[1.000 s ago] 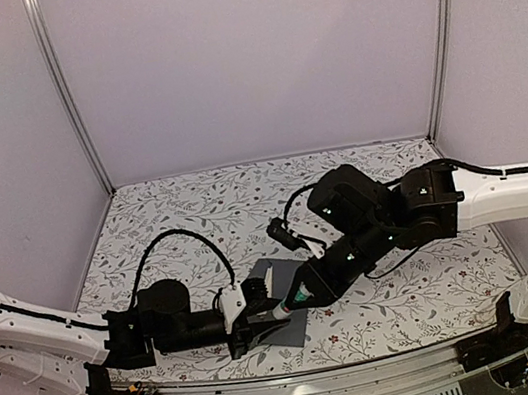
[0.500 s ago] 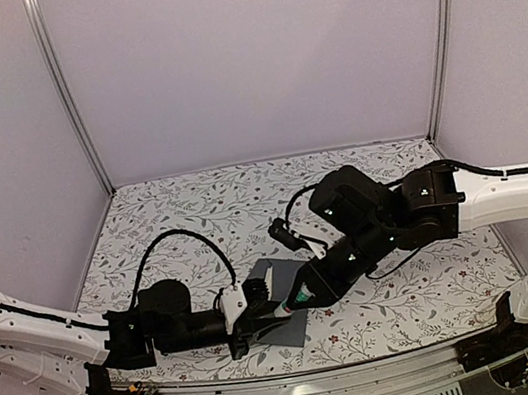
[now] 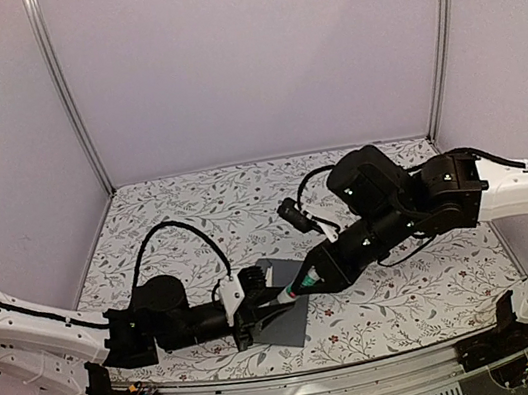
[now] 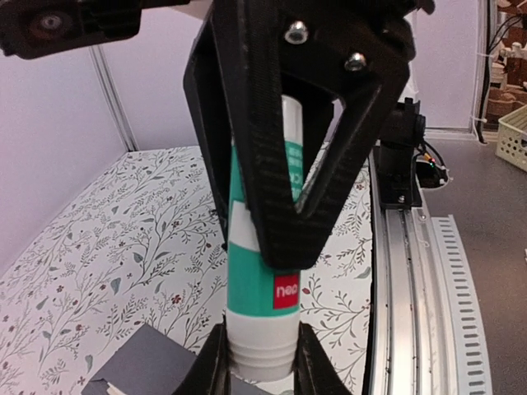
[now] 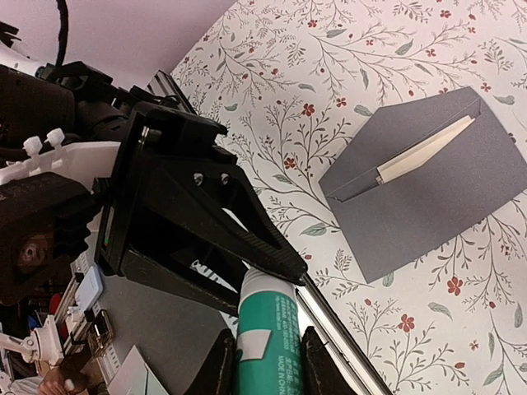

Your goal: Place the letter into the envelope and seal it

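Well above the near middle of the worktop [image 3: 195,209] with its floral-patterned cloth, the two black-and-white arms meet tip to tip. A small teal-and-white tube [image 3: 298,288] spans the gap between them: the right pincer [image 3: 301,286] has its teal end, and the left pincer [image 3: 265,305] meets its white end. How firmly each one bites cannot be told from up here. Beneath them lies a dark slate-grey rectangular paper envelope [image 3: 288,327], flat on the cloth and partly hidden by the left pincer.

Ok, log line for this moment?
left gripper: shut on tube cap end | right gripper: shut on tube body | letter: inside envelope, edge showing | flap: not sealed
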`<state>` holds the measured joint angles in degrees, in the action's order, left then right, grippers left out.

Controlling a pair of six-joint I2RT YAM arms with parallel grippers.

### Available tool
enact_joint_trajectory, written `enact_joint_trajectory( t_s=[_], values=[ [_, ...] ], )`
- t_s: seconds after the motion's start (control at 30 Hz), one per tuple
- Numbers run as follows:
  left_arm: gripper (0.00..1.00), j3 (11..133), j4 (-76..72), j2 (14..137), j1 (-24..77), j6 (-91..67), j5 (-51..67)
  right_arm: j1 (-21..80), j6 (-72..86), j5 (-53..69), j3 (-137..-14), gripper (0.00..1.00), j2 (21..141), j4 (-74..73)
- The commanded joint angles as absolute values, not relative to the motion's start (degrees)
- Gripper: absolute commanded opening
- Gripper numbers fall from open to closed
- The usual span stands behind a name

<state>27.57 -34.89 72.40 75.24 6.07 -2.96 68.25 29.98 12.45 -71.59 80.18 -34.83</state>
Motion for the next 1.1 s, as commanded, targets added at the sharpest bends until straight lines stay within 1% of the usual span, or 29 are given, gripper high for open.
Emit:
enact_joint_trajectory(
  t_s=[0.0,0.27,1.07],
  values=[
    [0.0,26.1,-30.4,72.7,75.4,6.7,-7.7,66.1,29.7,9.8,-73.1,0.0,75.4,-39.9],
    [0.0,25.1,-30.9,72.6,75.1,7.4,-9.3,65.4,29.2,10.1,-73.5,0.0,74.5,-40.9],
    [0.0,22.5,-32.8,70.2,71.4,5.5,-5.8,64.4,29.4,4.9,-77.6,0.0,67.8,-46.3]
  ],
)
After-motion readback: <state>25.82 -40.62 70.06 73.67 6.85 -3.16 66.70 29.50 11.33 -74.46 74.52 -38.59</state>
